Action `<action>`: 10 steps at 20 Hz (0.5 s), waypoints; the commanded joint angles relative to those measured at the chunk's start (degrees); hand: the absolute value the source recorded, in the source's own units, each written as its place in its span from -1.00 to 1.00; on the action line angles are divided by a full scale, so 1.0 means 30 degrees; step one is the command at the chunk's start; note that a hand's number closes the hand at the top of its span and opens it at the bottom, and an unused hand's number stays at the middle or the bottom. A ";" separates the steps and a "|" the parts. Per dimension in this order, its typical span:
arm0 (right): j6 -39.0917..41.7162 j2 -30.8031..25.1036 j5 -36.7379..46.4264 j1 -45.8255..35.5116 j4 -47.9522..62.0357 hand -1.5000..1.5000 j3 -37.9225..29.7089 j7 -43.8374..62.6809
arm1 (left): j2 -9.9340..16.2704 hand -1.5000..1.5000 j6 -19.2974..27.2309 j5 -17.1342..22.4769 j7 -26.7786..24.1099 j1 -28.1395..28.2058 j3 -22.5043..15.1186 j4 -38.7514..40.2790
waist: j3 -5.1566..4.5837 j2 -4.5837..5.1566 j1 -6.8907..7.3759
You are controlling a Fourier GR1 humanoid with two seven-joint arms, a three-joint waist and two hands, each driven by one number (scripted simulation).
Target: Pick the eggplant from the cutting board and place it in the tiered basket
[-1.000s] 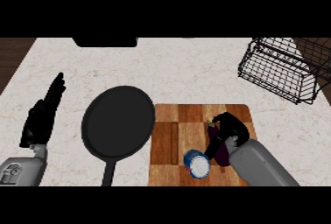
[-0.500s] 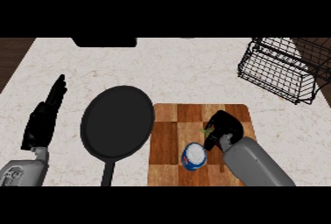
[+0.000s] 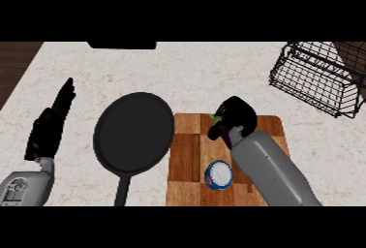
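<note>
While the right hand (image 3: 235,116) curls round the eggplant (image 3: 223,131) above the cutting board (image 3: 187,160), apparently to lift it clear for the tiered basket (image 3: 318,80) at far right, the left hand (image 3: 52,123) rests open, fingers straight, beside the frying pan (image 3: 134,138).

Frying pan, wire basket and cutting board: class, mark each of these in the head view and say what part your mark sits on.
Frying pan (image 3: 133,133): head view, middle of its round black base.
Wire basket (image 3: 314,77): head view, its black wire side wall.
Cutting board (image 3: 187,160): head view, bare wood on its left half.
</note>
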 commanded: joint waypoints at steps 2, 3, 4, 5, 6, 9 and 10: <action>-0.4278 0.0634 0.2548 -0.4673 0.3176 1.00 -0.1988 0.0526 | -0.0198 0.00 -0.0186 -0.0263 0.0263 -0.0744 -0.0532 0.0002 | 0.0041 0.0376 0.0955; -0.5200 0.0435 0.2950 -0.5105 0.3456 1.00 -0.2422 0.0131 | -0.0336 0.00 -0.0248 -0.0267 -0.0005 -0.0423 -0.0735 -0.0262 | 0.0041 0.0339 0.1038; -0.6337 0.0510 0.3355 -0.5518 0.3186 1.00 -0.2863 0.0303 | -0.0332 0.00 -0.0047 -0.0369 0.0445 -0.0616 -0.0644 -0.0186 | 0.0046 0.0246 0.0799; -0.7380 0.0222 0.4168 -0.5820 0.3754 1.00 -0.2941 -0.0156 | -0.0102 0.00 -0.0520 0.0003 0.0291 -0.0719 -0.0453 -0.0023 | 0.0032 0.0372 0.0964; -0.8083 0.0446 0.5039 -0.6582 0.3900 1.00 -0.2857 0.0464 | -0.0250 0.00 -0.0332 -0.0115 0.0279 -0.0598 -0.0536 -0.0168 | 0.0014 0.0210 0.0876; -0.9215 -0.0288 0.7361 -0.8546 0.5173 1.00 -0.2904 0.0764 | -0.0247 0.00 -0.0358 -0.0034 0.0361 -0.0076 -0.0486 -0.0479 | -0.0007 0.0113 0.0888; -0.9492 -0.0797 0.7582 -0.9091 0.5650 1.00 -0.3456 0.0599 | -0.0436 0.00 -0.0120 -0.0409 0.0133 0.0121 -0.0791 -0.0505 | 0.0000 0.0136 0.0778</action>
